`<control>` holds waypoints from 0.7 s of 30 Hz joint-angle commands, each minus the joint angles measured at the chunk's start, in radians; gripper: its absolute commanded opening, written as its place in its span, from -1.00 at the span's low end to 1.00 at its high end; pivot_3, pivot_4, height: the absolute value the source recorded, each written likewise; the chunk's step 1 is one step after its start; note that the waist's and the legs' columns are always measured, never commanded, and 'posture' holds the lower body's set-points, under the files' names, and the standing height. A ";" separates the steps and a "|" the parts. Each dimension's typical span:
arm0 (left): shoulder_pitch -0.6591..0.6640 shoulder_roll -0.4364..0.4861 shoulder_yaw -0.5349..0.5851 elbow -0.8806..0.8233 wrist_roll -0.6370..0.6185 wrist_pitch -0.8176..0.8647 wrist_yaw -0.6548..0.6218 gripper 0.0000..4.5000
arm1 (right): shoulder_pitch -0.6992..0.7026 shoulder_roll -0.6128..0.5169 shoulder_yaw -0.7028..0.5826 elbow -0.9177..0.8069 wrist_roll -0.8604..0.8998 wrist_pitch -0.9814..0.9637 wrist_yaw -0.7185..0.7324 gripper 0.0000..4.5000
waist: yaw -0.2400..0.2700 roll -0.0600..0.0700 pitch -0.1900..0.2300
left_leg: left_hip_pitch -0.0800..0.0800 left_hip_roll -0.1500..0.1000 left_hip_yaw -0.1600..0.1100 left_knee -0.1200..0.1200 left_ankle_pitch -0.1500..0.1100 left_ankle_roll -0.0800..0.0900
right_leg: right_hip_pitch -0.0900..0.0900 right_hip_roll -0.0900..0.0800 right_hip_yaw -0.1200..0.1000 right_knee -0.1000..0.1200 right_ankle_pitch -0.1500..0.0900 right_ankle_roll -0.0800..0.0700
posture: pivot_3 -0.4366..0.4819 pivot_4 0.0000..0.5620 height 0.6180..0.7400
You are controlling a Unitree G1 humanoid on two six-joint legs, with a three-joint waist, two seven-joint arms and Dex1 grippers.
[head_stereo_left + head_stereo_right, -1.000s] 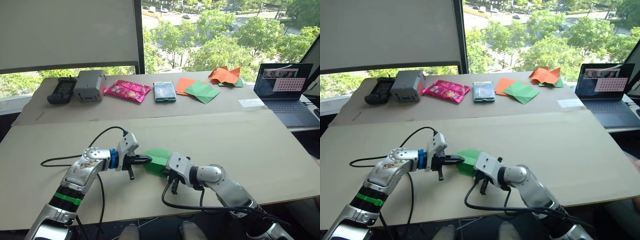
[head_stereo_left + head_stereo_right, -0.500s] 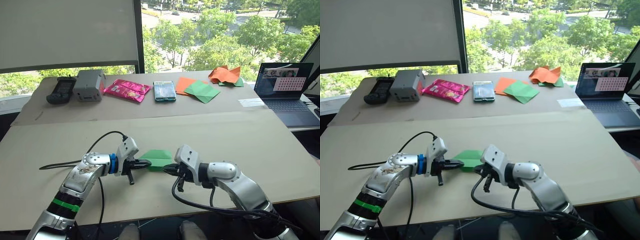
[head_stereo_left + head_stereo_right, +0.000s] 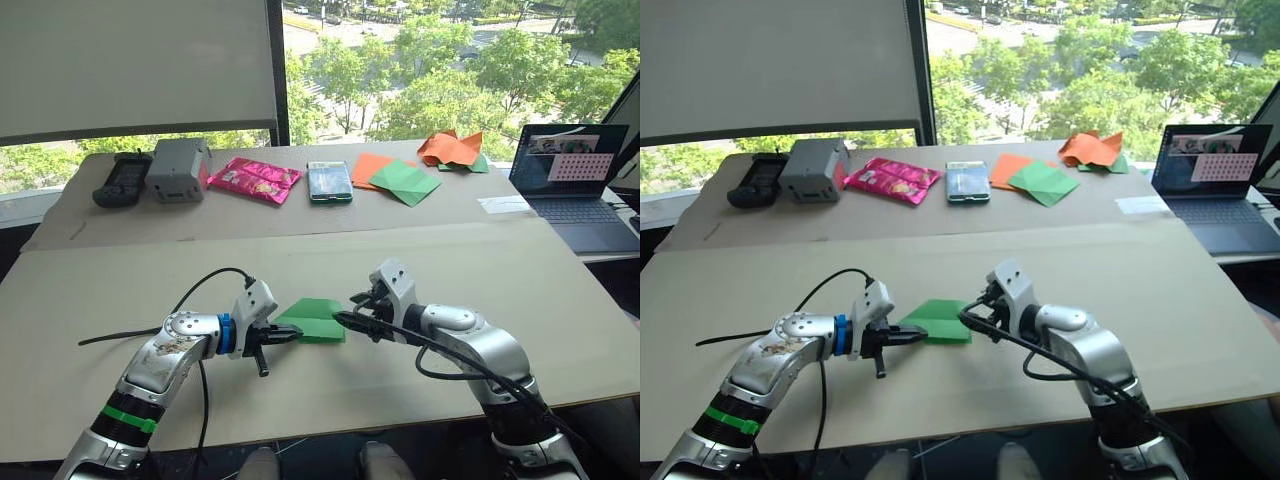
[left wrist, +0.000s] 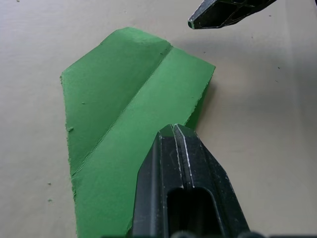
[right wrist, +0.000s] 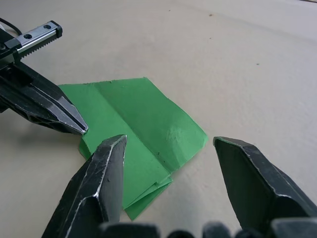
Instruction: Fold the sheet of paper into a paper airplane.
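The sheet of paper (image 3: 316, 318) is bright green, folded into a flat wedge with a crease along it, and lies on the tan table (image 3: 480, 270). My left gripper (image 3: 292, 332) is shut, its joined tips (image 4: 173, 130) resting on the paper's left end. I cannot tell whether they press it or just touch it. My right gripper (image 3: 348, 308) stands open just above the paper's right end, its two fingers (image 5: 106, 163) spread wide to either side of the paper's corner (image 5: 188, 139), with nothing between them.
Along the far table lie a black device (image 3: 123, 180), a grey box (image 3: 180, 170), a pink foil packet (image 3: 255, 180), a teal packet (image 3: 329, 182), orange and green sheets (image 3: 400, 178) and crumpled orange paper (image 3: 450, 150). A laptop (image 3: 570, 175) stands at the right. Black cables trail from both wrists.
My right gripper has let go of the paper, opened and drawn back to the right. The paper has come down flat on the table. The left gripper stays shut at its left end.
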 commanded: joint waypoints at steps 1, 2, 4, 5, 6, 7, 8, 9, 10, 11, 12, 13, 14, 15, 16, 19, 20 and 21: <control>0.007 0.003 0.017 -0.031 -0.006 -0.008 0.001 -1.00 | -0.029 0.016 -0.016 0.037 0.027 -0.010 0.003 0.31 | -0.001 0.000 0.000 | 0.000 0.000 0.000 0.000 0.000 0.000 | 0.000 0.000 0.000 0.000 0.000 0.000 | -0.05 -0.47 0.68; 0.008 0.002 0.016 -0.033 -0.005 -0.007 0.002 -1.00 | -0.034 0.022 -0.021 0.051 0.033 -0.006 0.005 0.31 | -0.001 0.000 0.000 | 0.000 0.000 0.000 0.000 0.000 0.000 | 0.000 0.000 0.000 0.000 0.000 0.000 | -0.05 -0.47 0.68; 0.008 0.000 0.014 -0.038 -0.005 -0.004 0.006 -1.00 | -0.040 0.032 -0.032 0.069 0.049 0.004 0.013 0.31 | -0.002 0.000 0.000 | 0.000 0.000 0.000 0.000 0.000 0.000 | 0.000 0.000 0.000 0.000 0.000 0.000 | -0.05 -0.47 0.68; 0.008 -0.001 0.013 -0.039 -0.004 -0.004 0.007 -1.00 | -0.042 0.034 -0.034 0.074 0.054 0.003 0.017 0.31 | -0.002 0.000 0.000 | 0.000 0.000 0.000 0.000 0.000 0.000 | 0.000 0.000 0.000 0.000 0.000 0.000 | -0.05 -0.47 0.68; 0.009 -0.001 0.012 -0.040 -0.004 -0.003 0.008 -1.00 | -0.045 0.035 -0.035 0.084 0.062 0.007 0.021 0.31 | -0.002 0.000 0.000 | 0.000 0.000 0.000 0.000 0.000 0.000 | -0.001 0.000 0.000 0.000 0.000 0.000 | -0.05 -0.47 0.68; 0.010 -0.001 0.011 -0.042 -0.004 -0.004 0.009 -1.00 | -0.048 0.036 -0.034 0.094 0.067 0.007 0.022 0.31 | -0.002 0.000 0.000 | 0.000 0.000 0.000 0.000 0.000 0.000 | -0.001 0.000 0.000 0.000 0.000 0.000 | -0.05 -0.47 0.68; 0.011 -0.002 0.010 -0.043 -0.004 -0.003 0.010 -1.00 | -0.052 0.040 -0.036 0.107 0.071 0.009 0.020 0.31 | -0.001 0.000 0.000 | 0.000 0.000 0.000 0.000 0.000 0.000 | -0.001 0.000 0.000 0.000 0.000 0.000 | -0.05 -0.47 0.68; 0.013 -0.002 0.009 -0.045 -0.003 -0.003 0.010 -1.00 | -0.056 0.045 -0.038 0.122 0.076 0.011 0.019 0.31 | -0.001 0.000 0.000 | 0.000 0.000 0.000 0.000 0.000 0.000 | -0.001 0.000 0.000 0.000 0.000 0.000 | -0.05 -0.47 0.68; 0.014 -0.002 0.008 -0.046 -0.003 -0.003 0.010 -1.00 | -0.059 0.049 -0.040 0.132 0.079 0.012 0.018 0.31 | -0.001 0.000 0.000 | 0.000 0.000 0.000 0.000 0.000 0.000 | -0.003 0.000 0.000 0.000 0.000 0.000 | -0.05 -0.47 0.68; 0.015 -0.002 0.007 -0.046 -0.003 -0.003 0.010 -1.00 | -0.062 0.053 -0.040 0.141 0.083 0.007 0.023 0.31 | -0.001 0.000 0.000 | 0.000 0.000 0.000 0.000 0.000 0.000 | -0.003 0.000 0.000 -0.001 0.000 0.000 | -0.05 -0.47 0.68; 0.017 -0.001 0.007 -0.048 -0.003 -0.003 0.010 -1.00 | -0.063 0.059 -0.041 0.147 0.092 0.006 0.025 0.31 | -0.001 0.000 0.000 | 0.000 0.000 0.000 0.000 0.000 0.000 | -0.004 0.000 0.000 -0.001 0.000 0.000 | -0.05 -0.47 0.68; 0.018 0.000 0.007 -0.049 -0.003 -0.002 0.010 -1.00 | -0.065 0.064 -0.043 0.153 0.097 0.004 0.027 0.31 | -0.001 0.000 0.000 | 0.000 0.000 0.000 0.000 0.000 0.000 | -0.004 0.000 0.000 -0.001 0.000 0.000 | -0.05 -0.47 0.68; 0.018 0.000 0.007 -0.050 -0.003 -0.002 0.010 -1.00 | -0.068 0.070 -0.045 0.161 0.103 0.004 0.027 0.31 | -0.001 0.001 0.000 | 0.000 0.000 0.000 0.000 0.000 0.000 | -0.003 0.000 0.000 0.000 0.000 0.000 | -0.05 -0.47 0.68; 0.018 0.000 0.007 -0.051 -0.003 -0.001 0.010 -1.00 | -0.070 0.073 -0.046 0.169 0.107 0.006 0.027 0.31 | -0.002 0.001 0.000 | 0.000 0.000 0.000 0.000 0.000 0.000 | 0.000 0.000 0.000 0.000 0.000 0.000 | -0.05 -0.47 0.68; 0.017 0.000 0.007 -0.050 -0.002 -0.001 0.010 -1.00 | -0.072 0.076 -0.046 0.177 0.109 0.007 0.028 0.31 | -0.002 0.001 0.000 | -0.001 0.000 0.000 0.000 0.000 0.000 | -0.001 0.000 0.000 0.000 0.000 0.000 | -0.05 -0.47 0.68; 0.017 -0.002 0.007 -0.052 -0.002 0.000 0.012 -1.00 | -0.071 0.081 -0.046 0.190 0.112 0.004 0.030 0.31 | -0.001 0.001 0.000 | 0.000 0.000 0.000 0.000 0.000 0.000 | 0.000 0.000 0.000 0.002 0.000 0.000 | -0.05 -0.47 0.68; 0.018 -0.002 0.007 -0.053 -0.003 0.001 0.012 -1.00 | -0.071 0.085 -0.052 0.196 0.115 0.003 0.026 0.31 | -0.001 0.001 0.000 | 0.000 0.000 0.000 0.000 0.000 0.000 | -0.001 0.000 0.000 0.003 0.000 0.000 | -0.05 -0.47 0.68; 0.019 -0.002 0.006 -0.055 -0.003 0.001 0.012 -1.00 | -0.071 0.088 -0.057 0.200 0.117 0.003 0.022 0.31 | -0.001 0.001 0.000 | 0.000 0.000 0.000 0.000 0.000 0.000 | -0.001 0.000 0.000 0.003 0.000 0.000 | -0.05 -0.47 0.68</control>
